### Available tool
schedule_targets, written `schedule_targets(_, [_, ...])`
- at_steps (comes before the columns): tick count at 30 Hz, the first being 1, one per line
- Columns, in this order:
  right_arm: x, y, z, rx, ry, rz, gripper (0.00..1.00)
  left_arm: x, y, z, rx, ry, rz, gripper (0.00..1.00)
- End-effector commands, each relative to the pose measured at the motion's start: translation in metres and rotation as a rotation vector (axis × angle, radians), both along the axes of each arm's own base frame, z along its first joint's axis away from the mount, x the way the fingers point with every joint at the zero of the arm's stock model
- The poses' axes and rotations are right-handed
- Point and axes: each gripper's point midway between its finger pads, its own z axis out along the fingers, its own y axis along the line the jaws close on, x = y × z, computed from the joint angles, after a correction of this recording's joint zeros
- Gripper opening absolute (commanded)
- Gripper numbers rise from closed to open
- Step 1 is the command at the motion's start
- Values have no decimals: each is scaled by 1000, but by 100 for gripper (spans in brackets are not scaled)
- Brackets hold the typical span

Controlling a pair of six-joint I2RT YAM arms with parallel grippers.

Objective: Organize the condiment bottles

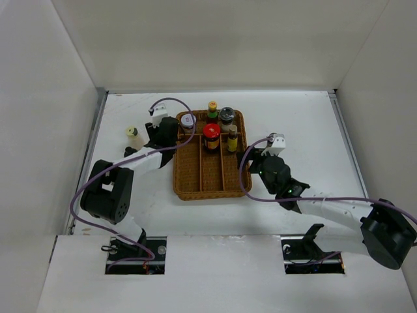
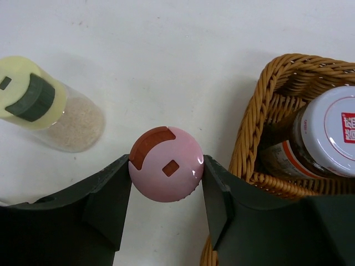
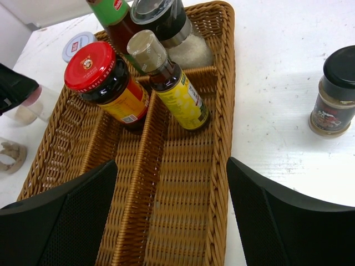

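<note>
The pink-capped bottle (image 2: pixel 166 162) is standing upright on the white table, just outside the wicker tray (image 2: pixel 249 127), at about ten o'clock of the tray in the top view. The left gripper (image 2: pixel 166 170) is pinching it, and the dark fingers (image 2: pixel 108 191) are touching the round cap at nine and three o'clock. The step in hand looks like the pick-up of this bottle for the tray. The next move probably calls for a straight lift high enough to clear the woven rim, then a short carry toward three o'clock into a free lane.

The cap is a glossy, smooth dome with a darker flip tab, so it could slip if the squeeze is light. At ten o'clock of it, the yellow-capped bottle (image 2: pixel 50 111) is showing clear walls and pale granules inside. At three o'clock, a white-lidded jar (image 2: pixel 327 133) is sitting inside the tray corner.

In the right wrist view, the red-lidded jar (image 3: pixel 102 77), the tan-capped bottle (image 3: pixel 172 88), a green-necked bottle (image 3: pixel 113 14) and a grey-capped shaker (image 3: pixel 166 22) are crowding the tray's twelve o'clock end. A black-capped jar (image 3: pixel 335 94) is waiting on the table at three o'clock. The right gripper (image 3: pixel 171 166) is hanging over the ribbed weave with jaws spread wide, holding nothing.
</note>
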Motion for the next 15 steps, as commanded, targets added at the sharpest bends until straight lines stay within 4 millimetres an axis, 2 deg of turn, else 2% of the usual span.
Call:
schedule_targets(1, [5, 13, 30, 67, -63, 22, 83, 6, -10, 37, -24, -104, -11, 40])
schedule_targets(5, [5, 12, 32, 69, -71, 16, 83, -8, -19, 71, -31, -167, -38, 39])
schedule_targets(8, [5, 13, 30, 60, -64, 23, 83, -26, -23, 103, -34, -228, -49, 39])
schedule_targets(10, [5, 10, 33, 65, -73, 14, 83, -37, -27, 117, -31, -257, -66, 39])
schedule_targets(13, [3, 12, 31, 73, -64, 23, 83, -50, -43, 120, -33, -244, -117, 39])
schedule_targets(15, [4, 11, 32, 71, -68, 21, 83, -58, -63, 114, -57, -224, -169, 39])
